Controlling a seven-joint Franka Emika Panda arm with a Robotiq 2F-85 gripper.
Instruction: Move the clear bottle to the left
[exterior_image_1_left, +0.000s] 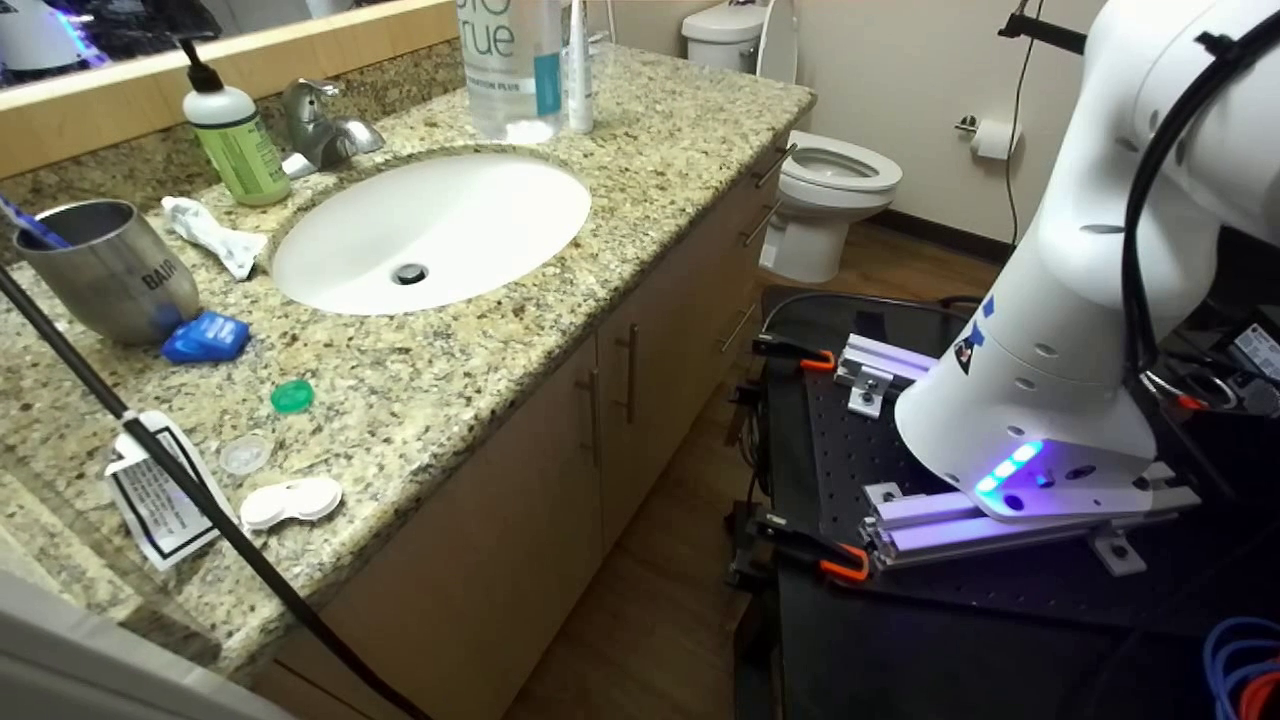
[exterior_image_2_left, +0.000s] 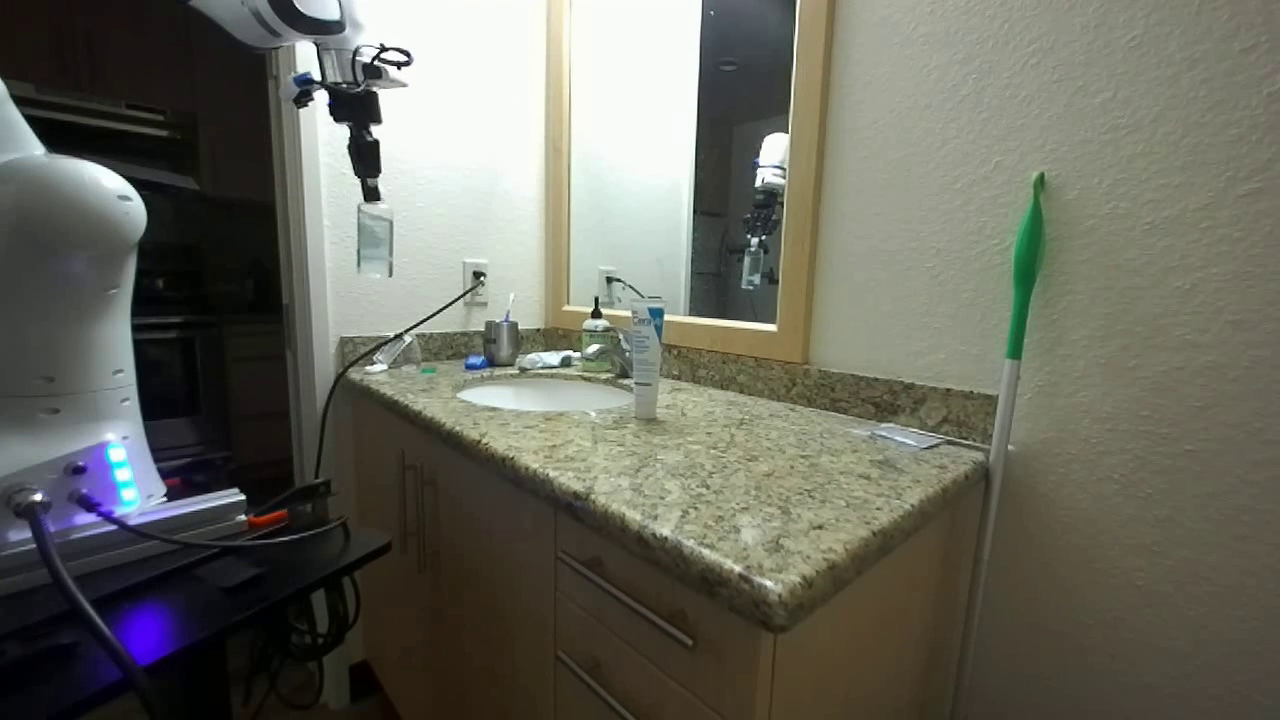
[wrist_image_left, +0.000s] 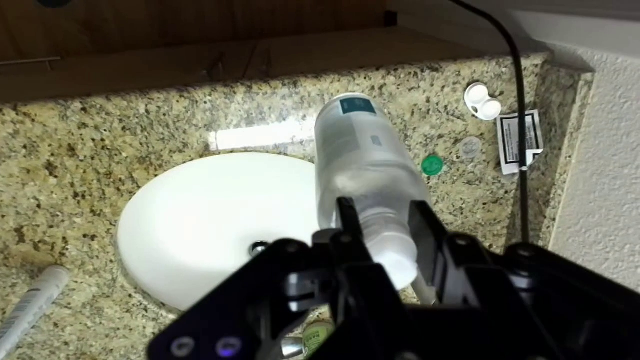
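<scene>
The clear bottle (exterior_image_2_left: 376, 245) hangs roughly upright in the air, well above the counter, in an exterior view. My gripper (exterior_image_2_left: 371, 192) is above it, shut around its neck. In the wrist view the white-capped neck sits between the two black fingers (wrist_image_left: 381, 204), and the bottle (wrist_image_left: 365, 145) stretches away from them with a teal patch at its base. In an exterior view the bottle (exterior_image_1_left: 508, 75) shows at the top edge with its upper part cut off, and the gripper is out of that picture.
A white sink (exterior_image_1_left: 440, 230) with a faucet (exterior_image_1_left: 325, 130) is set in the granite counter. A green soap bottle (exterior_image_1_left: 240, 155), a metal cup (exterior_image_1_left: 120, 275) and a white tube (exterior_image_2_left: 647, 360) stand on it. A black cable (exterior_image_2_left: 410, 328) runs from the wall outlet across the counter's end.
</scene>
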